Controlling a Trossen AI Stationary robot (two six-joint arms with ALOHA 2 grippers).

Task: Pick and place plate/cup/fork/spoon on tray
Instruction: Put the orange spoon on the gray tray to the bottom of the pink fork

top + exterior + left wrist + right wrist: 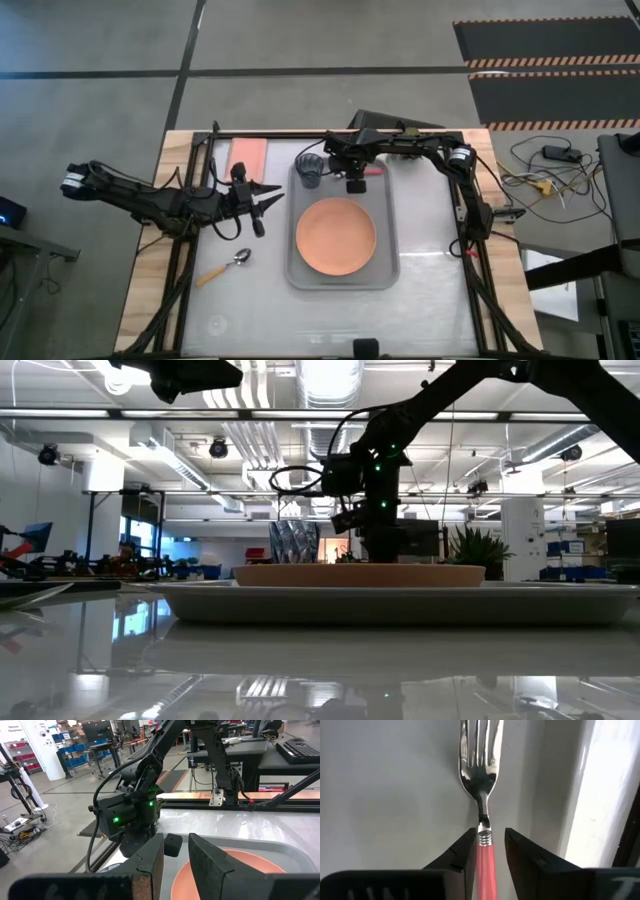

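Glossy white table (430,300) on a wooden base; workshop floor around. Fork (479,765) lies on tray (385,272) at the plate's (335,237) 1 o'clock, right gripper (354,184) parted around its pink handle. Cup (309,170) at 11 o'clock. Spoon (223,266) off-tray at 8 o'clock, left gripper (262,208) parted above the table. Fork mostly hidden from above.

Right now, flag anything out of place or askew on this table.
Only the spoon stands out: it lies at a slant on the table, left of the tray. The plate and cup sit in the tray.
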